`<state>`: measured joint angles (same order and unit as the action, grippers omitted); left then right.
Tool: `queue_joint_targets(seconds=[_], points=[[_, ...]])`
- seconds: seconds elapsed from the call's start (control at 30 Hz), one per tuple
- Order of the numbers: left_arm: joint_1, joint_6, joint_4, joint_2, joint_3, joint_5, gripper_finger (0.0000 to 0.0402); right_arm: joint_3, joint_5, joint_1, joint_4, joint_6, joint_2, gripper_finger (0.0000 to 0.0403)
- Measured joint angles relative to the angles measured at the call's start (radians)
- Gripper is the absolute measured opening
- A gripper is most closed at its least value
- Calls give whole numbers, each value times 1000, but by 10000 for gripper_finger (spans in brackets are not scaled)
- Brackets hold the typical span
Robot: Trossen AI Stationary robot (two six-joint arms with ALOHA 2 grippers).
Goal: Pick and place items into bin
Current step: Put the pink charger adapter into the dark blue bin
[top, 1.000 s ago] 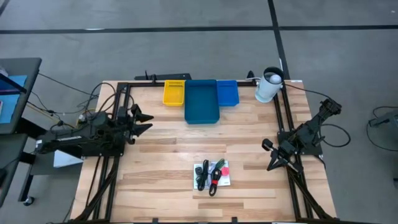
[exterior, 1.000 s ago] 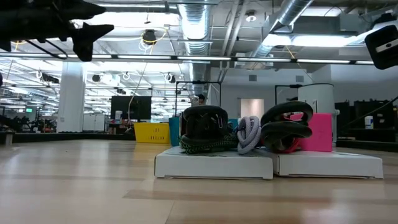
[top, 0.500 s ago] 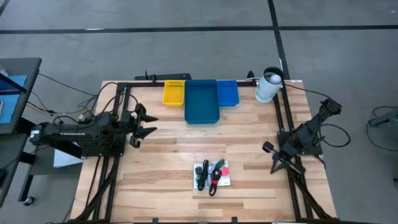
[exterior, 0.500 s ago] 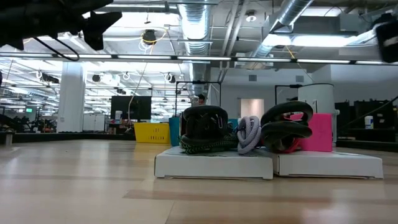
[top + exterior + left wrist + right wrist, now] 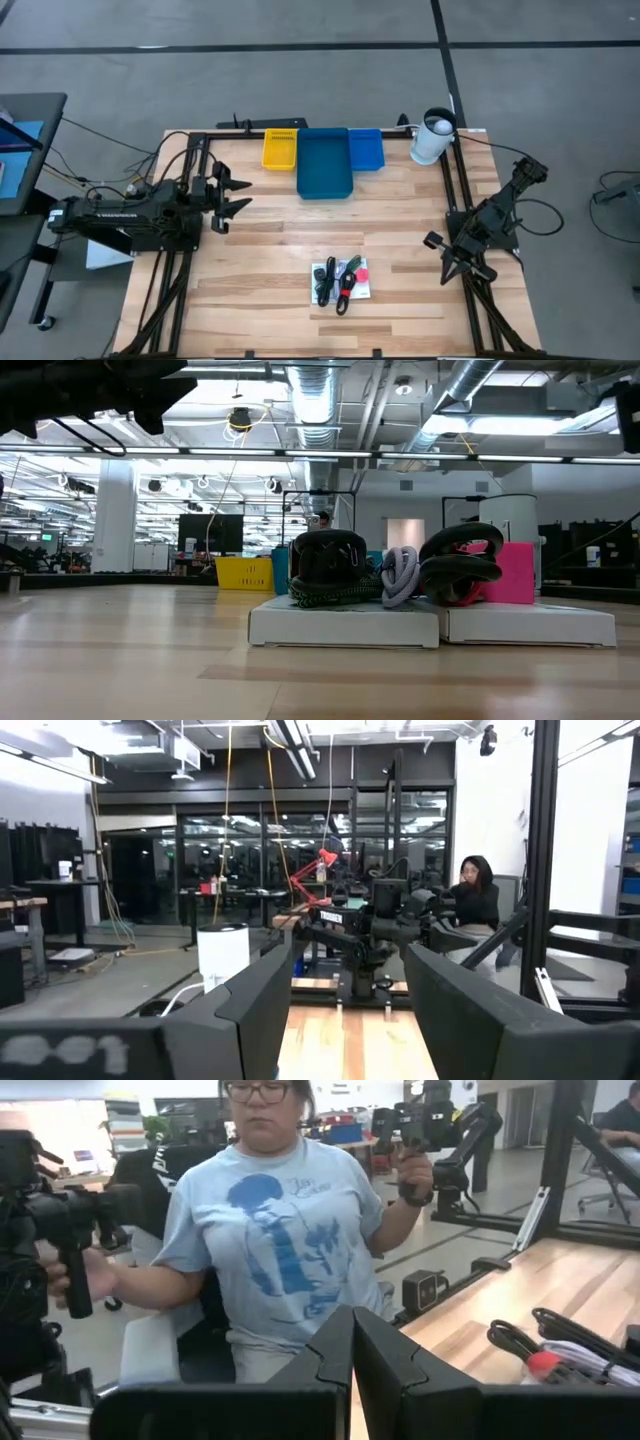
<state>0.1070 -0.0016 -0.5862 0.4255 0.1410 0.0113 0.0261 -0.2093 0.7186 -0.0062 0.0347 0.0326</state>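
The items lie in one heap near the table's front middle point(image 5: 341, 280). White boxes lie flat on the wood. On them rest a black piece point(image 5: 328, 558), a green stringy piece point(image 5: 330, 596), a grey cord point(image 5: 400, 575), a black and red loop point(image 5: 460, 570) and a pink-red block point(image 5: 512, 572). The blue bin point(image 5: 323, 164) stands at the far edge. My left gripper point(image 5: 236, 195) hovers open over the table's left side, well away from the heap. My right gripper point(image 5: 446, 270) hangs shut at the right edge, its fingers closed together point(image 5: 352, 1332).
A yellow bin point(image 5: 280, 150) and a smaller blue bin point(image 5: 366, 148) flank the big blue one. A white cup point(image 5: 432, 138) stands at the far right corner. Black frame rails point(image 5: 458, 190) run along both sides. A person in a light blue shirt point(image 5: 275, 1230) sits beyond the table.
My left gripper has rolled about its own line and tipped upward a little, staying open. My right gripper has turned slightly at the wrist and stayed shut. The heap of items has kept still.
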Motion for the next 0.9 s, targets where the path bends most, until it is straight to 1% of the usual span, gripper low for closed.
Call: queue_joint_targets(seconds=[0.1,0.2,0.27,0.3,0.37,0.43,0.53,0.6,0.8,0.9], points=[[0,0,13,0,0,0,186,0,92,-9,6,-111,0,5],[0,0,26,0,0,0,186,0,206,-24,79,-310,0,5],[0,0,32,0,0,0,186,0,223,-36,168,-423,0,5],[0,0,36,0,0,0,186,0,217,-40,214,-450,0,5],[0,0,38,0,0,0,186,0,187,-46,301,-448,0,5],[0,0,38,0,0,0,186,0,178,-46,361,-401,0,5],[0,0,40,0,0,0,186,0,186,-46,410,-309,-1,5],[0,-6,48,0,0,0,186,-1,186,-46,424,-290,0,5],[0,-9,59,0,0,0,186,-1,187,-46,537,-403,-1,5],[0,-9,59,0,0,0,186,-1,189,-46,597,-410,0,5]])
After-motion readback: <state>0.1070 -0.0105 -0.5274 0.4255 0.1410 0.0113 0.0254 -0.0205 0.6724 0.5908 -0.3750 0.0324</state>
